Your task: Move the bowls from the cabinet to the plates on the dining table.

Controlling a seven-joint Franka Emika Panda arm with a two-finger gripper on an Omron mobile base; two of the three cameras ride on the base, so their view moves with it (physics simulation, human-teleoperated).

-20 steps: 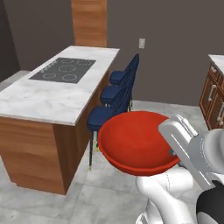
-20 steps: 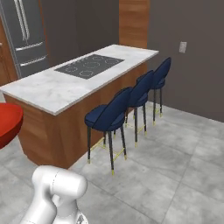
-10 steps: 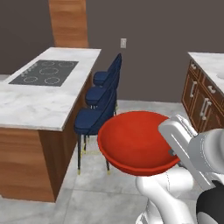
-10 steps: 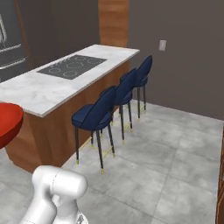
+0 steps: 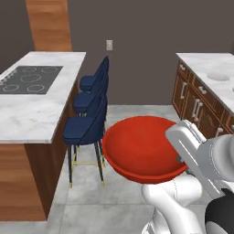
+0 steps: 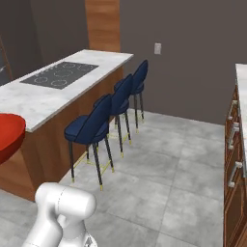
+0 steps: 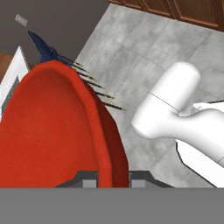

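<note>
A glossy red bowl (image 5: pixel 141 148) hangs in the air in front of the robot, above the grey floor tiles. My gripper (image 5: pixel 179 158) is shut on its right rim. In the hand view the rim of the red bowl (image 7: pixel 48 131) runs down between the two fingertips of the gripper (image 7: pixel 113 178). An edge of the red bowl (image 6: pixel 7 137) shows at the left of the right base view. A kitchen island (image 5: pixel 32 109), a marble top on a brown wooden base, stands to the left, and its top (image 6: pixel 58 96) carries a black cooktop. A brown drawer cabinet and a pale plate are in view at the right.
Three dark blue chairs (image 5: pixel 91 119) line the island's near side, seen also as chairs (image 6: pixel 96 123) from the right. A marble counter over brown drawers (image 5: pixel 196 105) runs along the right, with a pale round shape (image 5: pixel 219 77) on top. Grey floor lies open between them.
The whole picture has swung, so the base has moved: the island and chairs slid left in the left base view and the right-hand counter came in. The red bowl stays in the gripper.
</note>
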